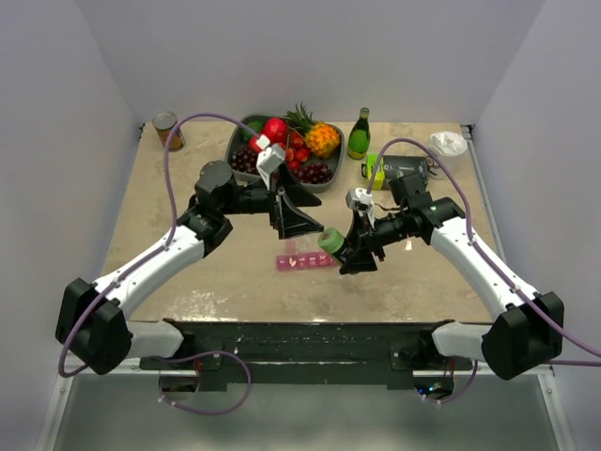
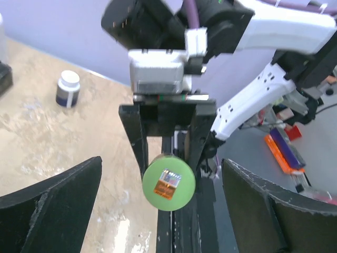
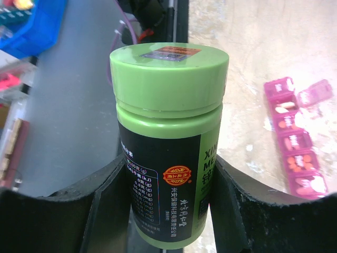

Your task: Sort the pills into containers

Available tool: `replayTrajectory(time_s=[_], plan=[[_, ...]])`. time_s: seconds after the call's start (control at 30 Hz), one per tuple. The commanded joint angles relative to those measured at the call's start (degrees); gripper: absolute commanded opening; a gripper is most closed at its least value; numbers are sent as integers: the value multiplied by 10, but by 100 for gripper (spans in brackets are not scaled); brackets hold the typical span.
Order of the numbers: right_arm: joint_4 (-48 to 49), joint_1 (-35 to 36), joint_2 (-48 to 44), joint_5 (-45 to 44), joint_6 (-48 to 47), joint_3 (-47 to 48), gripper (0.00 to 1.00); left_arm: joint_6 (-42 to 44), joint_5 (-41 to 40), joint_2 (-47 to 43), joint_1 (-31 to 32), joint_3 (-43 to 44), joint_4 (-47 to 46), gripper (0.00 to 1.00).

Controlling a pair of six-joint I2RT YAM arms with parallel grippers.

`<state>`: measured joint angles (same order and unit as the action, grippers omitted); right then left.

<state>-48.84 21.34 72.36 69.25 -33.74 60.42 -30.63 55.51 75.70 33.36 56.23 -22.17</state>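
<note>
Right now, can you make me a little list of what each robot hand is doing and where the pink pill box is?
right fingers: shut on the green-capped bottle, its cap pointing toward the other arm
left fingers: open, holding nothing
pill organizer: pink, lying on the table near the right fingers
pills: in several compartments
lid second from the end: looks flipped open

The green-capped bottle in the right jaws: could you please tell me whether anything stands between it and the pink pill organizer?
Nothing visible does. The green-capped bottle is held well above the pink pill organizer, with only open air between them.
</note>
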Motion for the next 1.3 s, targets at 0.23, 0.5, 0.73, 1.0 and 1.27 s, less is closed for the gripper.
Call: replayTrajectory(time_s=[0.23, 0.5, 0.73, 1.0, 1.27], plan=[[-55, 15, -43, -259, -135, 63, 0, -243, -136, -100, -44, -102, -1, 99], [-34, 72, -35, -431, -149, 131, 0, -345, -246, -57, 33, -157, -93, 94], [-15, 102, -41, -461, -127, 110, 0, -347, -254, -12, 61, -134, -120, 91], [-5, 112, -36, -468, -115, 106, 0, -339, -258, -2, 64, -119, -96, 87], [-2, 121, -34, -471, -104, 100, 0, -315, -255, 12, 70, -84, -67, 77]])
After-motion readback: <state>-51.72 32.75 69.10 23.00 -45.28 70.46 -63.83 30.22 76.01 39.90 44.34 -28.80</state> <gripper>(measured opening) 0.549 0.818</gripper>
